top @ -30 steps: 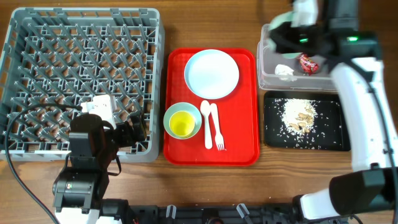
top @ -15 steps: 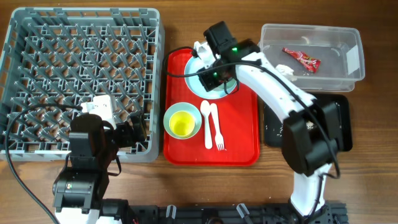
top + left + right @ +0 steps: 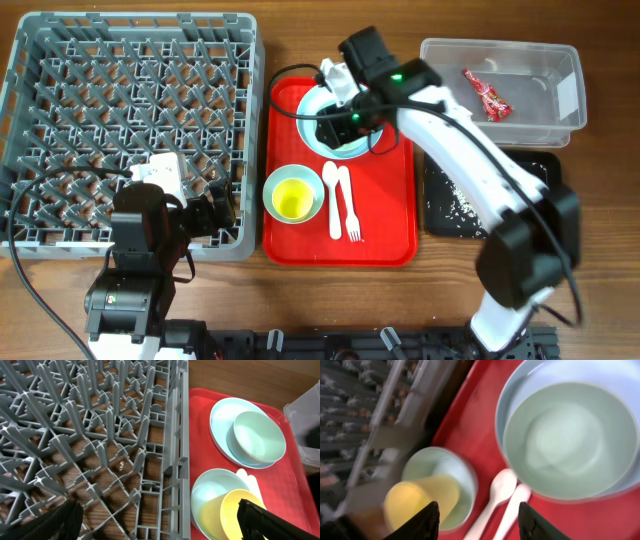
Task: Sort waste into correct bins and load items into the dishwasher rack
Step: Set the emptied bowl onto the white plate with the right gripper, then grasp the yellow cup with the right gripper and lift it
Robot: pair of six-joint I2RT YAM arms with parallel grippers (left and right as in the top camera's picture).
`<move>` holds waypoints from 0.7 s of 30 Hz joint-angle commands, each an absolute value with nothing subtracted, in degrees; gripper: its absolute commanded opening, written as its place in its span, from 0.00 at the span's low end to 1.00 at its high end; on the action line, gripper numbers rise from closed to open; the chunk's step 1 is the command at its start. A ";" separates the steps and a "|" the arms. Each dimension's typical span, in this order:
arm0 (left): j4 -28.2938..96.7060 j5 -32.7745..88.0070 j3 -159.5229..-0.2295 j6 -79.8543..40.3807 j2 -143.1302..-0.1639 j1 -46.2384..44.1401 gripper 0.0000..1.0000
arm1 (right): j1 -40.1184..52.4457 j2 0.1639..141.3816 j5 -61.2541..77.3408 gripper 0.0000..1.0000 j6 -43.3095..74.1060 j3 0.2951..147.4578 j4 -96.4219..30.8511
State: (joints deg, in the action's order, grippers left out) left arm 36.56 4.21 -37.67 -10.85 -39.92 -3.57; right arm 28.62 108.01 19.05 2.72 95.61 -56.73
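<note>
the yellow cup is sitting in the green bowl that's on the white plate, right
No. The yellow cup sits in the other green bowl, directly on the red tray; the bowl on the white plate is empty, per the left wrist view.

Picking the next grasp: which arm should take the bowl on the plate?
Probably right. The right gripper hovers open over the bowl on the plate; the left gripper sits at the rack edge, farther off.

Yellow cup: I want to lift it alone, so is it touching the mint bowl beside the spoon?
Touching. The left wrist view shows the yellow cup sitting inside the mint bowl, resting in it.
</note>
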 commanded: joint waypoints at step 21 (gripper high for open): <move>36.95 4.45 -38.57 -11.38 -39.81 -3.42 1.00 | 39.92 106.19 16.29 0.04 24.14 74.46 -44.38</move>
State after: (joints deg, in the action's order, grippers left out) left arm 36.95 4.21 -37.69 -10.85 -39.92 -3.57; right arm 39.77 105.43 16.88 22.96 74.56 -44.51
